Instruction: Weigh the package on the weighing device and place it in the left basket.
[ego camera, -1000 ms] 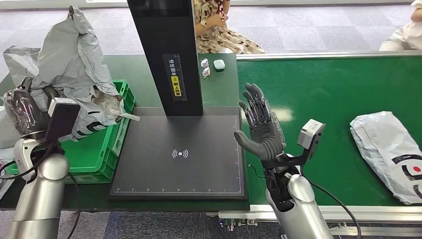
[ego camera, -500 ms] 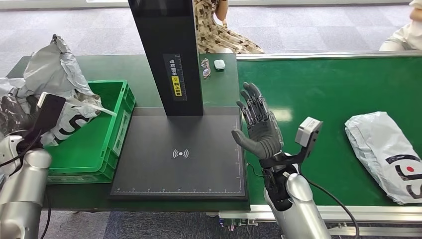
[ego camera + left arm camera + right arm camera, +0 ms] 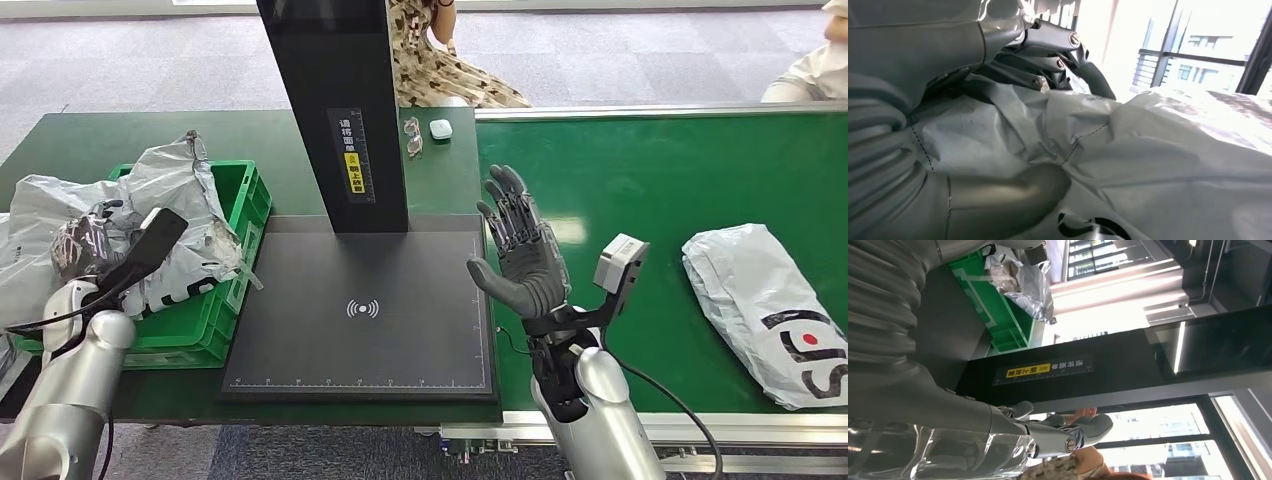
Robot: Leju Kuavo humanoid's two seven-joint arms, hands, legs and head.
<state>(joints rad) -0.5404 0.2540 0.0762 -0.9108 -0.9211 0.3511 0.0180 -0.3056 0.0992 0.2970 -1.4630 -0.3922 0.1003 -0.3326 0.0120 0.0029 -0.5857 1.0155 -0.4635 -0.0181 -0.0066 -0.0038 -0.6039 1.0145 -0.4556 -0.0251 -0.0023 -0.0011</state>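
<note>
My left hand [image 3: 88,243] grips a crumpled grey plastic package [image 3: 178,190], which lies low over the green basket [image 3: 243,205] at the left of the table and spills over its left rim. In the left wrist view the thumb [image 3: 1013,190] and dark fingers [image 3: 1053,42] clamp the package's [image 3: 1168,150] wrinkled film. The weighing device's dark platform [image 3: 360,310] lies bare beside the basket. My right hand [image 3: 520,258] stands upright at the platform's right edge, fingers spread, holding nothing. The right wrist view shows that hand [image 3: 1003,425], the basket [image 3: 1000,327] and the package [image 3: 1025,282].
A black column [image 3: 340,110] with a yellow label rises behind the platform. A second grey package [image 3: 770,310] lies on the green conveyor belt [image 3: 640,170] at the right. Small objects [image 3: 440,128] sit by the column. People sit beyond the table [image 3: 440,60].
My left arm has brought the package down from high above the basket to its rim. The package on the belt has drifted slightly left. My right hand has stayed put.
</note>
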